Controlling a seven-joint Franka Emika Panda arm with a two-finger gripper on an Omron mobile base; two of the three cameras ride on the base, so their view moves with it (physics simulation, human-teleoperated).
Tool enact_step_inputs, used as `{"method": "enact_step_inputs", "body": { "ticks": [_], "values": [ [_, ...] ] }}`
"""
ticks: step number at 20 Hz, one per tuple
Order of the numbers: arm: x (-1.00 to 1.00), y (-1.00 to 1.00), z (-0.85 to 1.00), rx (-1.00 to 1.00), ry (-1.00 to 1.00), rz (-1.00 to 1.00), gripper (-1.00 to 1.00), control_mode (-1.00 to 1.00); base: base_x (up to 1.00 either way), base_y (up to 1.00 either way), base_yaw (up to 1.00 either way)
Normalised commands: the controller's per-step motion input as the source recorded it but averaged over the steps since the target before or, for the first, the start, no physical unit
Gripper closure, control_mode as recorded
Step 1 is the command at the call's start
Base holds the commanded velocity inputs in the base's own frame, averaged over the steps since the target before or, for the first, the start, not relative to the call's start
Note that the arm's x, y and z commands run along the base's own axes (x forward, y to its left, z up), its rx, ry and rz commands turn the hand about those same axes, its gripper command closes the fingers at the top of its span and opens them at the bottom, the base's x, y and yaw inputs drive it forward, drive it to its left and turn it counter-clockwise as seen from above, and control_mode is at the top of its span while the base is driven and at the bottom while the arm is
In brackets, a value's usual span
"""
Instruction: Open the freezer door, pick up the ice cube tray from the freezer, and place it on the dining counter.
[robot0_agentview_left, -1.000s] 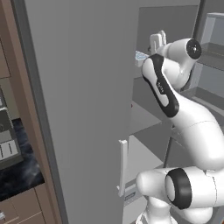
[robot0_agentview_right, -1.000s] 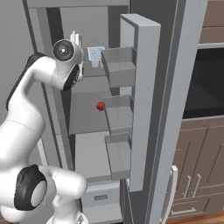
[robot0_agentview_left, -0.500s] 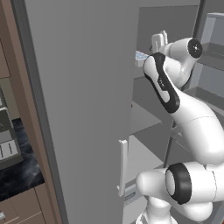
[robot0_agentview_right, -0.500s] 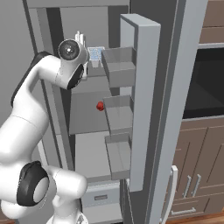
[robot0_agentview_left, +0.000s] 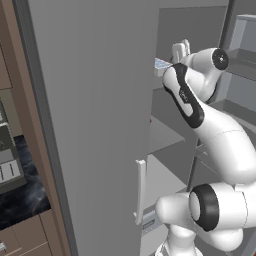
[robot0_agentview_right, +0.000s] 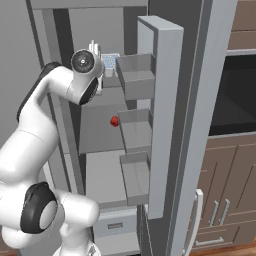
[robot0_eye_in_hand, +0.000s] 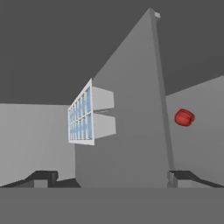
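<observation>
The freezer door (robot0_agentview_right: 167, 125) stands wide open, its inner bins facing the compartment, so you're into the reach for the ice cube tray (robot0_eye_in_hand: 81, 117) now. The tray sits on the top shelf (robot0_agentview_right: 106, 96) of the freezer, toward the front edge of that shelf, and in the right base view you see it as a pale blue grid (robot0_agentview_right: 110, 61) just beyond the wrist. The gripper (robot0_eye_in_hand: 109, 177) is up at that shelf with its jaws spread wide and nothing between them; both dark tips (robot0_eye_in_hand: 42, 177) sit at the bottom of the hand view, and the tray lies ahead of them, well off toward the left tip and not yet between the two.

So here's your job: line it up before you push in. The hand view is rolled, and the tray shows at a steep slant, so I judge you want the fingers to straddle a thin edge, not press on the flat face. Shift toward the tray until it centres between the tips, then advance.

Watch the top door bin (robot0_agentview_right: 137, 75) close beside the wrist, and leave the small red object (robot0_eye_in_hand: 184, 117) on the shelf below alone. Close only once the rim is clearly between the pads.
</observation>
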Motion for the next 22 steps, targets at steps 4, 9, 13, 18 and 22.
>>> {"method": "enact_step_inputs", "body": {
  "ticks": [4,9,13,18,22],
  "values": [
    [0.17,0.0,-0.05,0.0,0.0,0.0,-1.0,-1.0,0.0,0.0,0.0],
    [0.21,-0.03,0.0,0.0,0.0,0.0,-1.0,-1.0,0.0,0.0,0.0],
    [0.23,-0.02,0.0,0.0,0.0,0.0,-1.0,-1.0,0.0,0.0,0.0],
    [0.25,0.0,0.0,0.0,0.0,0.0,-1.0,-1.0,0.0,0.0,0.0],
    [0.25,0.0,0.0,0.0,0.0,0.0,-1.0,-1.0,0.0,0.0,0.0]
  ]
}}
